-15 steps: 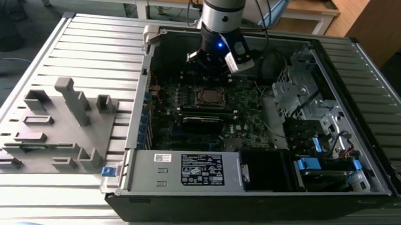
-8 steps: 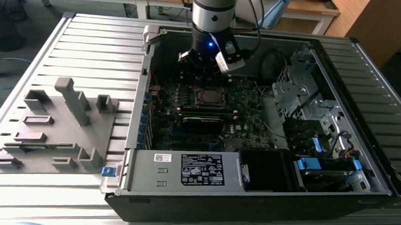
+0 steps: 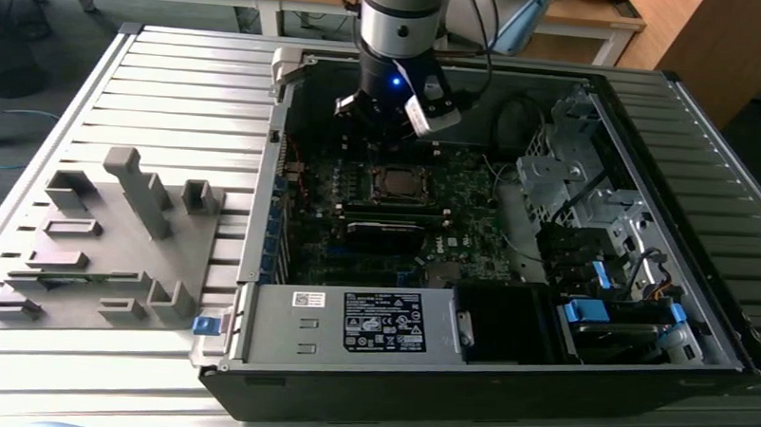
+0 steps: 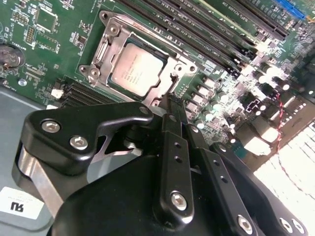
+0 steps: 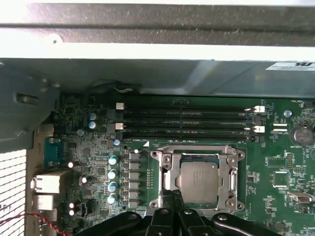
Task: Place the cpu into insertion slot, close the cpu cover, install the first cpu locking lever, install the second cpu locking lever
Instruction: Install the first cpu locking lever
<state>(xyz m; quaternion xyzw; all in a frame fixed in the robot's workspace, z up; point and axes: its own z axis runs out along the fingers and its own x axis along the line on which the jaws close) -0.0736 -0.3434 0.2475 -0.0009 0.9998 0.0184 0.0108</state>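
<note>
Lying flat, metal top up, in insertion slot (image 5: 232, 162): cpu (image 5: 199, 183)

White label (image 3: 383, 320) on the power supply (image 3: 279, 331) — print illegible.

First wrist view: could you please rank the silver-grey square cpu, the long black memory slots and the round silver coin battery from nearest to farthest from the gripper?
1. Silver-grey square cpu, seated right beside the gripper.
2. Long black memory slots, beyond the cpu, toward the case wall.
3. Round silver coin battery, off past the slots' ends.
</note>
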